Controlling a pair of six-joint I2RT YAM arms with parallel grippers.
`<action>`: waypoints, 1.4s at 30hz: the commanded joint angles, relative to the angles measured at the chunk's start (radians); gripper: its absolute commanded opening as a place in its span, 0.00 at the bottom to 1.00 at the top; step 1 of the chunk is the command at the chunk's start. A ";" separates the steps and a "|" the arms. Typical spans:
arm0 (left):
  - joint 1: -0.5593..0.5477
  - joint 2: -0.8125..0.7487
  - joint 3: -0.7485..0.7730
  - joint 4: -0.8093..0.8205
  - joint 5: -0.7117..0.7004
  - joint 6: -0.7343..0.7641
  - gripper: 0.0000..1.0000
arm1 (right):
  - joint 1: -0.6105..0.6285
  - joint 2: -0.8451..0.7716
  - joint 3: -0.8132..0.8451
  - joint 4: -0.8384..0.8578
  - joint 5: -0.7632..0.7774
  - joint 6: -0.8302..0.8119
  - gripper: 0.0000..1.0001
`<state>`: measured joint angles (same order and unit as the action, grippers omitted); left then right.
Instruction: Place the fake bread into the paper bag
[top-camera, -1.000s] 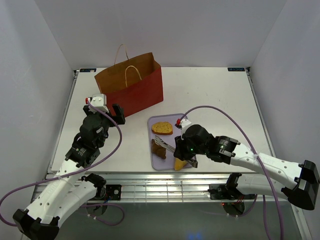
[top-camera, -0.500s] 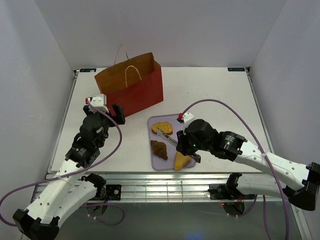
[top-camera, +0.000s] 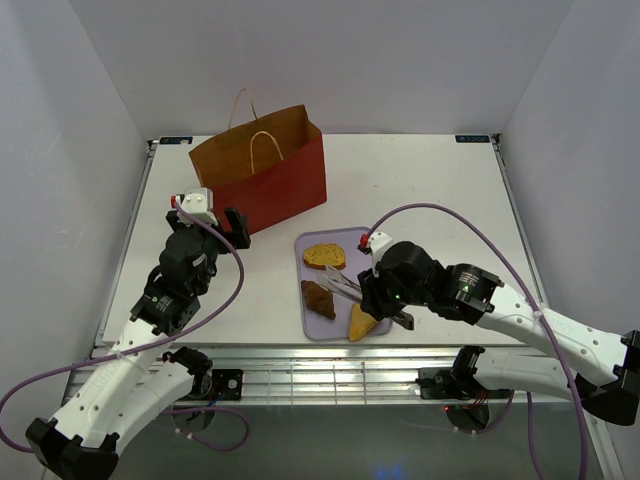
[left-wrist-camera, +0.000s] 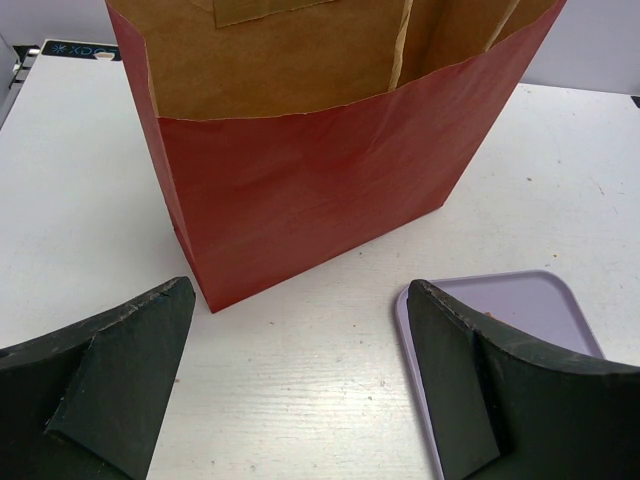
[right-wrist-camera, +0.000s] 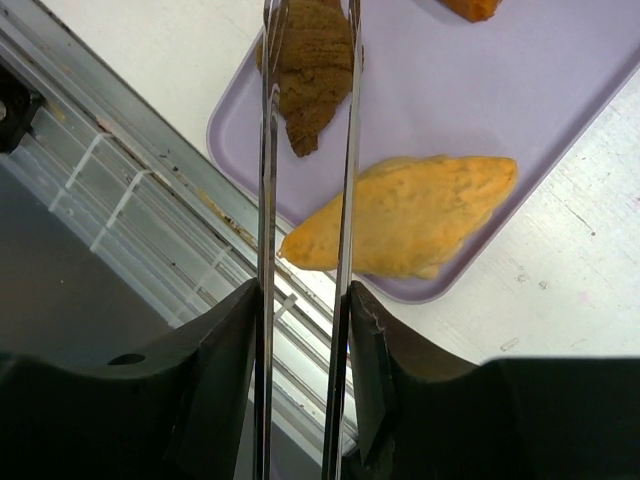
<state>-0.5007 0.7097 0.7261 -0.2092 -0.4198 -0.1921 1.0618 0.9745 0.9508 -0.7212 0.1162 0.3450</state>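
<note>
The tongs (right-wrist-camera: 267, 180) are gripped by the right gripper (right-wrist-camera: 300, 305), jaws part open, blades poised over the brown croissant (right-wrist-camera: 312, 70) on the tray (right-wrist-camera: 520, 110); the left gripper (left-wrist-camera: 300, 370) is stationed before the paper bag (left-wrist-camera: 320, 190), jaws released. It is judged light, stiff, slippery: best pinched across its middle.

Bright, even white light from overhead leaves my table (top-camera: 430, 190) with only faint, soft shadows beside the paper bag (top-camera: 285, 190), the top view crisp, while in my 2 wrist views my left fingers (left-wrist-camera: 110, 380) and right fingers (right-wrist-camera: 215, 390) loom dark and soft-edged, the tongs (right-wrist-camera: 266, 200) glinting.
</note>
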 joint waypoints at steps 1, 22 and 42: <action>-0.004 -0.009 -0.004 0.004 -0.013 0.003 0.98 | 0.006 -0.020 -0.009 -0.035 -0.042 -0.034 0.46; -0.004 -0.006 -0.002 0.002 -0.005 0.005 0.98 | 0.096 -0.013 -0.076 -0.098 -0.047 -0.021 0.54; -0.004 -0.013 -0.002 0.002 0.003 0.003 0.98 | 0.107 0.089 -0.109 -0.015 0.003 0.011 0.53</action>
<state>-0.5007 0.7097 0.7261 -0.2092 -0.4221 -0.1921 1.1614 1.0561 0.8467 -0.7734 0.0879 0.3408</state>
